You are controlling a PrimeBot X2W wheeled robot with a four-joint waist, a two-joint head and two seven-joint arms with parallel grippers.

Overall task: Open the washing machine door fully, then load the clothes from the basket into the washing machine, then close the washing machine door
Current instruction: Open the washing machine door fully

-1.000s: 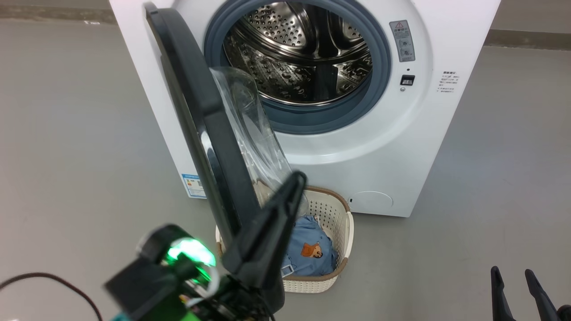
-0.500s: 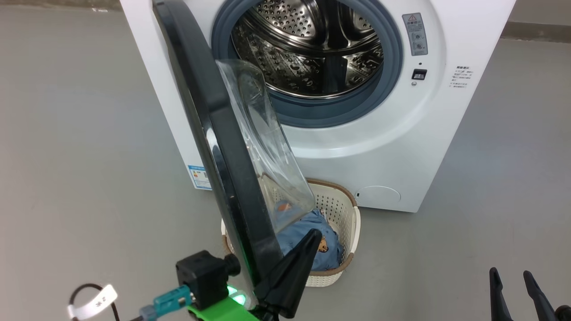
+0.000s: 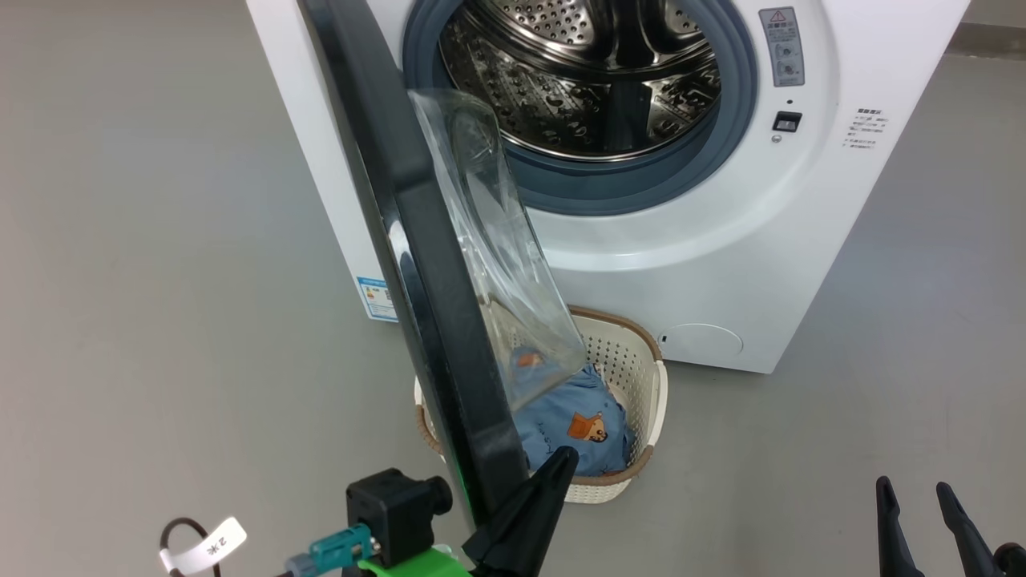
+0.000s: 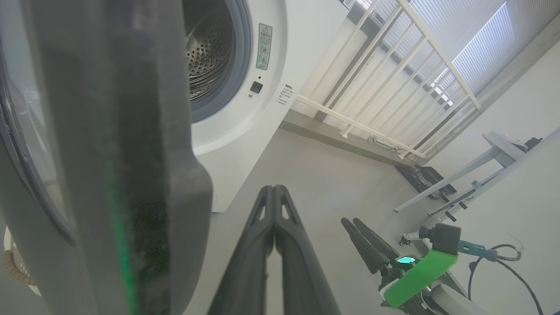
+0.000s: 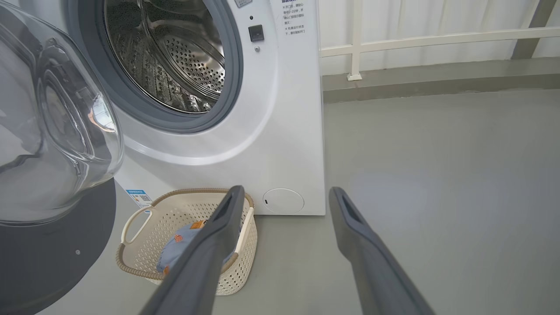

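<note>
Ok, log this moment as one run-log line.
washing machine door: open | drum: empty | clothes: in basket | left gripper: shut, beside door rim | right gripper: open, empty

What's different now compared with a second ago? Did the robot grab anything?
The shut left gripper has slid down the head view, from partway up the door to its lower edge. It took hold of nothing. The whole view shifted too, so the camera moved. The door stays partly open, the clothes lie in the basket, and the open right gripper has moved along with the camera.
</note>
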